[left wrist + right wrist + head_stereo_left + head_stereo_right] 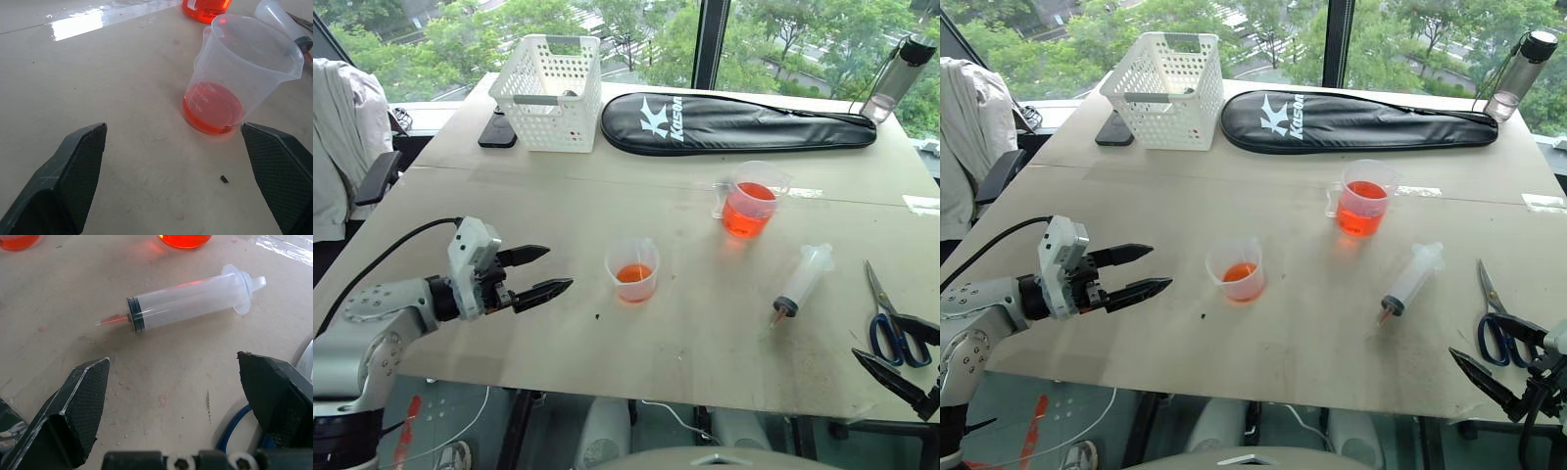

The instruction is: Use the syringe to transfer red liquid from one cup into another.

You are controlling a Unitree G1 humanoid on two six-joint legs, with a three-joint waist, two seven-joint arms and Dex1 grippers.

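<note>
We see the syringe (802,283) lying flat on the counter (685,333), just ahead of our right gripper (901,357), both grippers' jaws apart and empty.

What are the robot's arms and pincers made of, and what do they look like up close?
The left arm is silver-grey metal with black joints, a white block at its wrist and a black cable trailing off. The left gripper and right gripper each have two black, pointed fingers with fine cross-hatched pads.
</note>
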